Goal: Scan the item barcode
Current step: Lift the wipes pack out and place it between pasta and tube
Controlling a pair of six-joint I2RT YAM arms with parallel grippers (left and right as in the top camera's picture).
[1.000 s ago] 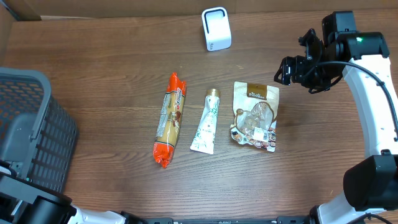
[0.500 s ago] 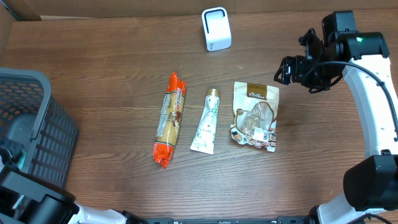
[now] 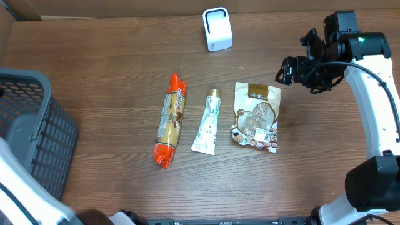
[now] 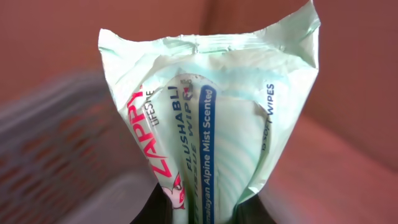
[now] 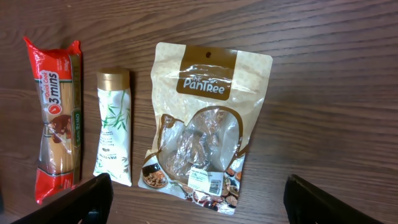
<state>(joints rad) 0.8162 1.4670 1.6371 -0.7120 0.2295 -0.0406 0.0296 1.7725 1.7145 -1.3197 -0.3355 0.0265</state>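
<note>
1. The wipes pack [image 4: 205, 112] is pinched at its bottom end in the left gripper [image 4: 202, 210], which is closed tight on it. Its long axis runs straight up away from the fingers, with the crimped seal on top. The lettering runs lengthwise along the face toward the wrist camera.
2. The pack doesn't show from overhead, only the left arm low at the left edge. The grey blur behind the pack might be the basket [image 3: 31, 125], but it's too smeared to be sure.
3. The right gripper [image 3: 287, 70] hangs over the right side of the table [image 3: 112, 56] with its jaws spread wide, holding nothing. It sits just up and right of the snack pouch [image 3: 257, 117].
4. The scanner [image 3: 217, 29] stands near the far edge, well apart from everything else, with bare wood all round it.
5. The mid-table row, left to right, is a red noodle pack [image 3: 170, 120], a tube [image 3: 207, 120] and the pouch. All three lie flat with their long axes roughly far-to-near and small gaps between them.
6. The surface is dark wood grain. The basket sits at the left edge, and there's open room between it and the noodle pack.
</note>
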